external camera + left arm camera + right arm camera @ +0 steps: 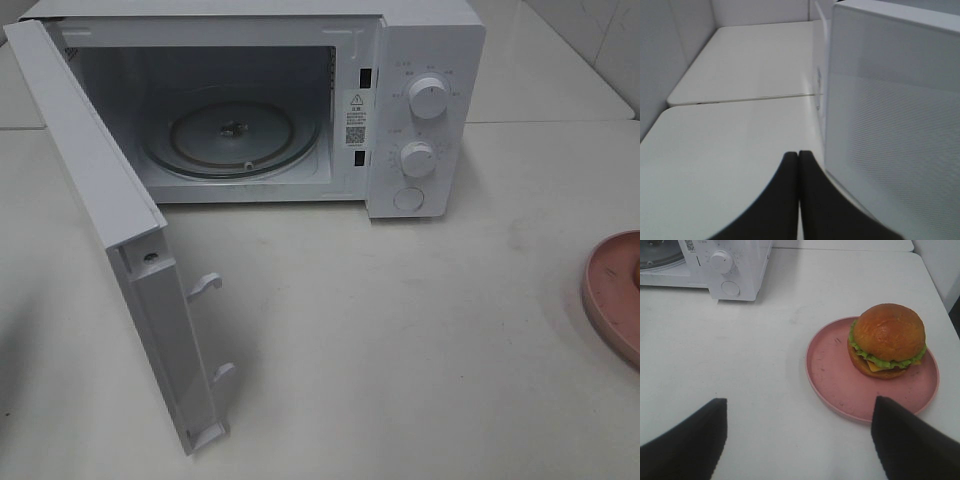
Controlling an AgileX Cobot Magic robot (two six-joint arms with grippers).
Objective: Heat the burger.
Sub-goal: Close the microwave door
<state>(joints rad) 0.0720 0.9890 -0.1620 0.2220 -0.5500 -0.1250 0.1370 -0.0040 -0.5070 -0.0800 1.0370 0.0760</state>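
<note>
R gripper [797, 440] agape just short of plate

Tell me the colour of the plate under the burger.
Pink; the plate shows best in the right wrist view.

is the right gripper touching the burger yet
Apart. The right wrist view shows the right gripper open, its fingers low in the picture with bare table and pink plate rim between them and the burger.
</note>
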